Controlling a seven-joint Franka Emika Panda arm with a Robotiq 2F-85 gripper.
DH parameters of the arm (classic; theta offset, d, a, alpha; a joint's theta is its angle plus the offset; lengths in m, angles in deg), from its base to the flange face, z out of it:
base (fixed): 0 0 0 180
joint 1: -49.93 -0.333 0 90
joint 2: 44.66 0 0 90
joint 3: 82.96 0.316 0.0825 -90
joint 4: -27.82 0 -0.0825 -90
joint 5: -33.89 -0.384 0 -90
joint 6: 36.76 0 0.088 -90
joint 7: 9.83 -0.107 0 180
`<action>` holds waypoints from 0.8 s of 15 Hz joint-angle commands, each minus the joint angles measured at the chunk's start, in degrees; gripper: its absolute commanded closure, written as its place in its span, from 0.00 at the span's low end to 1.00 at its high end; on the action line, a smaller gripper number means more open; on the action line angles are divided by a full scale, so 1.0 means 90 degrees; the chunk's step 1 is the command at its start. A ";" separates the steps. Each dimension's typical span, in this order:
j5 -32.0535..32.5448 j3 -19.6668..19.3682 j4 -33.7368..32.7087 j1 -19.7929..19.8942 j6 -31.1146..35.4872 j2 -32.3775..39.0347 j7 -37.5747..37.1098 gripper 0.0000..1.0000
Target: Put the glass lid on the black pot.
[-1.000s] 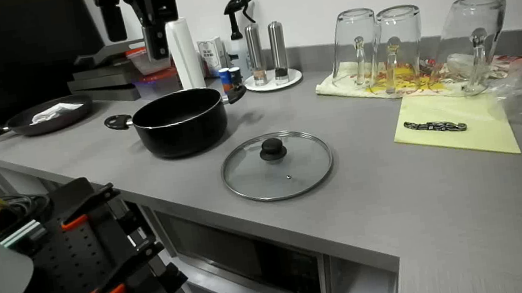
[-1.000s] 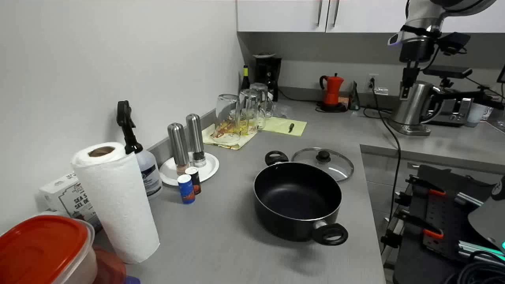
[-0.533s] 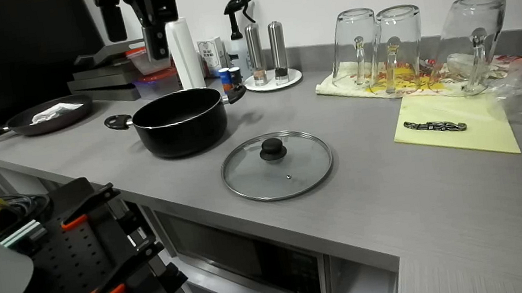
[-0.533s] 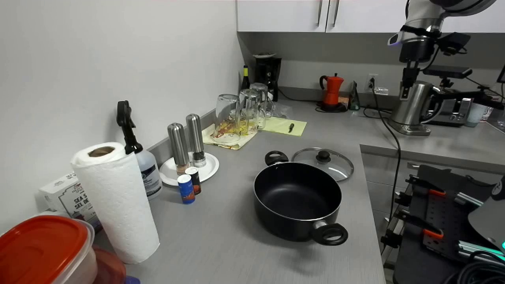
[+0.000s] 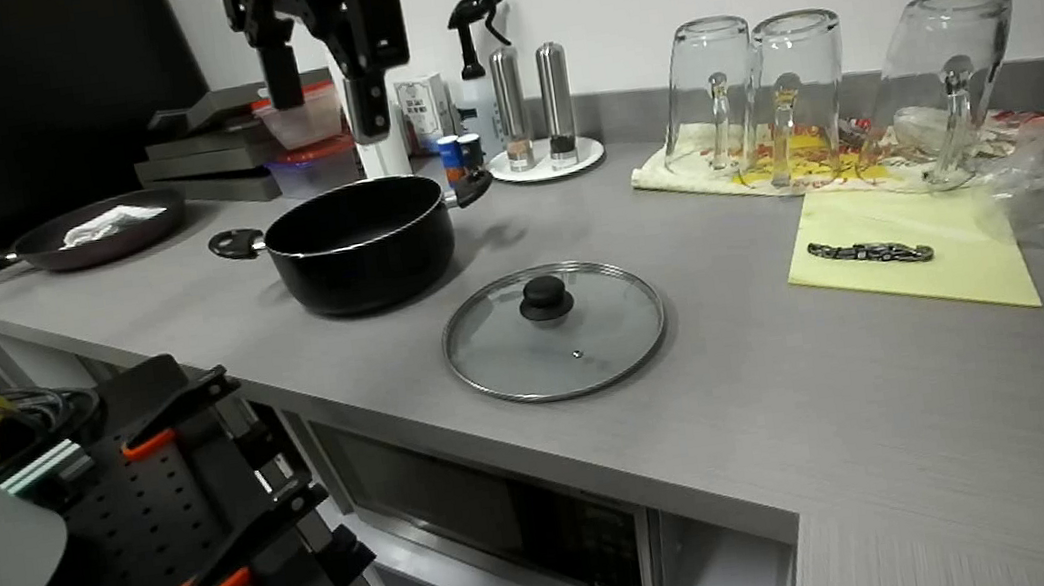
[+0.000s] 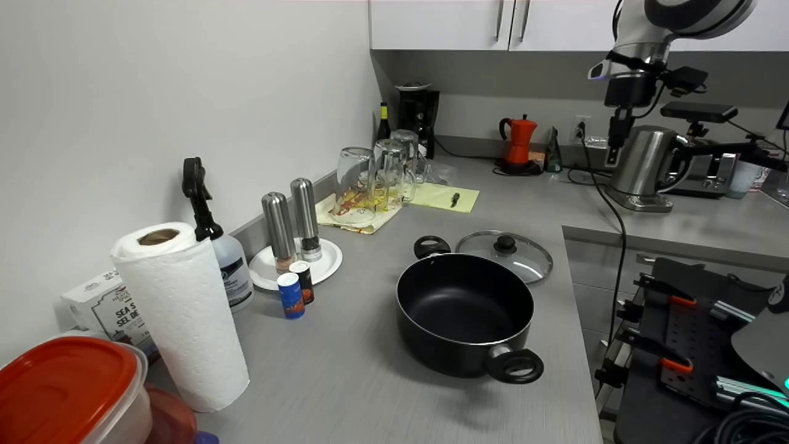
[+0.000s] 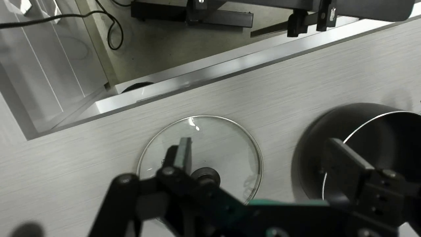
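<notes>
We find the glass lid [image 5: 556, 341] flat on the counter [image 5: 757, 393], its dark knob [image 7: 206, 173] uppermost, just beside the black pot [image 5: 368, 273], a strip of counter showing between. Pot upright, uncovered; lid not yet lifted. Gripper [image 5: 330, 119] hangs well above both, pointing down, fingers [image 7: 342, 163] spread apart and grasping nothing. The relation we mark: in the wrist view the knob appears within the spread but off-centre, close by the finger farther from the pot, while the other finger overlaps the pot's rim. Lid and knob are round, so no long axis to match. We judge the next move must shift lidward, away from the pot, to centre the knob before descending.
</notes>
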 commanded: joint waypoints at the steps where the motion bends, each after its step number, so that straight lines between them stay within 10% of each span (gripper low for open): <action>1: -0.0061 0.0357 -0.0173 -0.0109 0.0666 0.0754 -0.0239 0.00; 12: 0.0405 0.1148 -0.0941 -0.0054 0.3010 0.3183 -0.1672 0.00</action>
